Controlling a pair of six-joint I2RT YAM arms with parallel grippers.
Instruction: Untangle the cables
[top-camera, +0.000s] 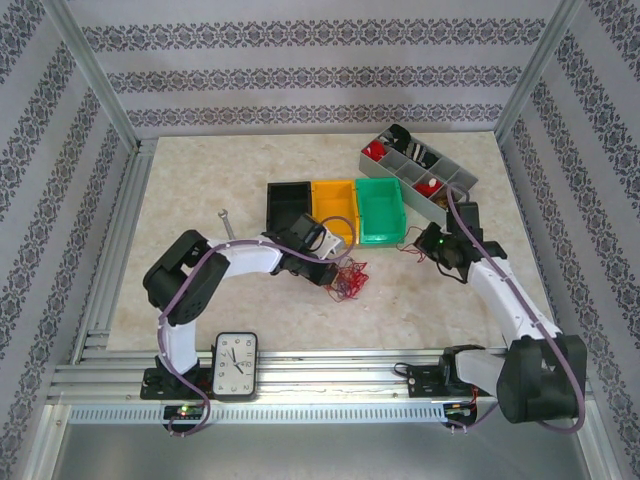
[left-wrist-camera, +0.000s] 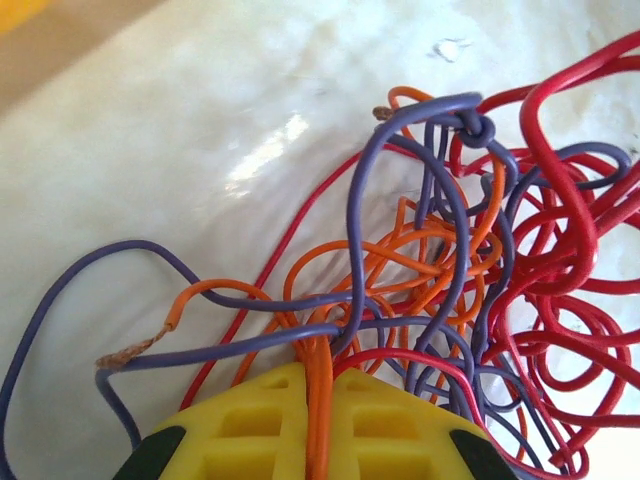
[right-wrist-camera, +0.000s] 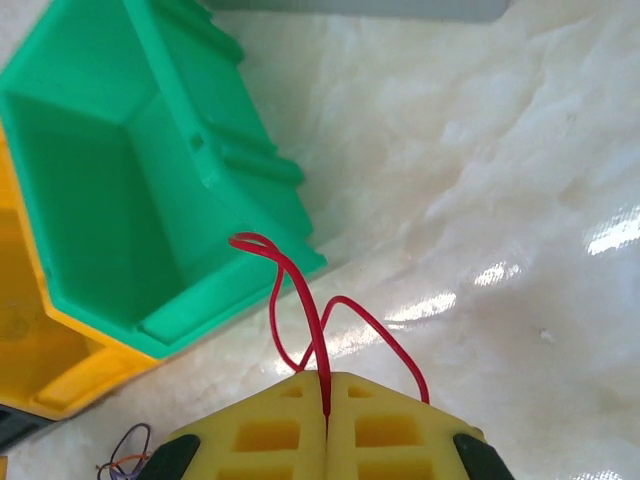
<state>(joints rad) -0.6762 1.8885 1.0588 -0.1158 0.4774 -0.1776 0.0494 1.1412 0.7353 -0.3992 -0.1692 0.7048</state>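
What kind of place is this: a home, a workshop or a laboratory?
Probably a laboratory robot test cell: an aluminium frame with patterned wall panels encloses the tabletop, a left arm and a right arm are bolted at its near edge, and a clock stands beside the left arm's base.

Bright, even light; white glare on the glossy table (right-wrist-camera: 606, 236); soft wrist-view blur.

Top camera: high behind arm bases, looking down over whole counter (top-camera: 250, 170). Left wrist: very near cables (left-wrist-camera: 450, 250). Right wrist: close beside green bin (right-wrist-camera: 90, 180). Both shared overhead.
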